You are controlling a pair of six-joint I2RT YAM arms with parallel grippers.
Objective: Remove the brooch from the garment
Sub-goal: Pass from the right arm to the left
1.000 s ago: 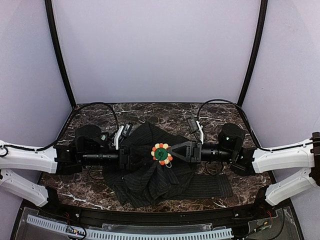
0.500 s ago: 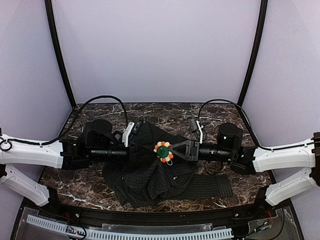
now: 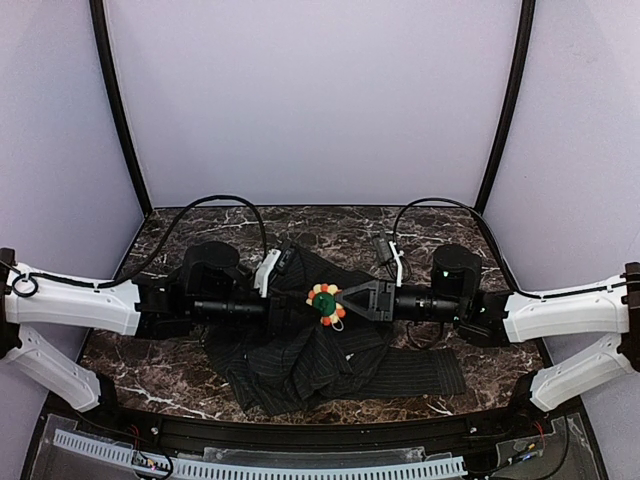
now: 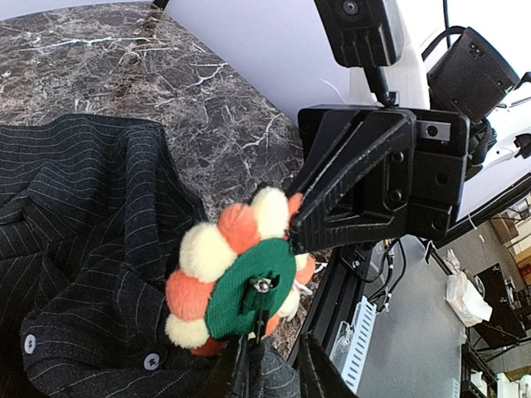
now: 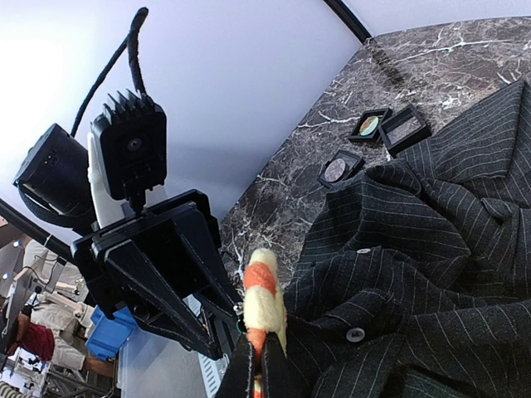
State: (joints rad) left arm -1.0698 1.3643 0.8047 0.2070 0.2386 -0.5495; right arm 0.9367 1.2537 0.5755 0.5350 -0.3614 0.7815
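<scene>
Brooch: the round flower brooch (image 3: 324, 302) sits at the bunched-up middle of the garment, right between the two end effectors. Its green face is turned toward the left arm, with a small metal stud at the centre. Whether its pin passes through the cloth cannot be told.
Right end effector: the right end effector (image 5: 261, 371) is clenched on the brooch's fluffy rim, pinching it edge-on.
Left end effector: the left end effector (image 4: 278, 375) has its jaws drawn close together just under the brooch, with dark cloth between them. Whether they pinch cloth, pin or nothing cannot be told.
Garment: the black pinstriped garment (image 3: 300, 350) lies crumpled on the tabletop (image 3: 200, 225), with white buttons showing.
Boxes: three small open black boxes (image 5: 386, 124) stand together on the tabletop beside the garment, well apart from the brooch.
</scene>
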